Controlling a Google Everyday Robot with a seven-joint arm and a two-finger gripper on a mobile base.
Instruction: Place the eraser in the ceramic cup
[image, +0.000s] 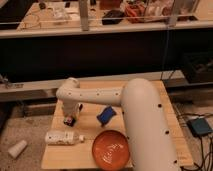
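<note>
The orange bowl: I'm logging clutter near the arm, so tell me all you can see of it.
The orange bowl is round and shallow, glossy like glazed ceramic or plastic, with pale glints inside. It sits upright near the front edge of the wooden table, seemingly empty. The white bottle lies to its left, apart from it; the blue object is behind it. The arm's wide white link overlaps its right rim. The gripper is down at the table, farther left, not touching it.

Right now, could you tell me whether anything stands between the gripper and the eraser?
Nothing visible does: the gripper is down on the table's left side, right over what appears to be the eraser.
</note>
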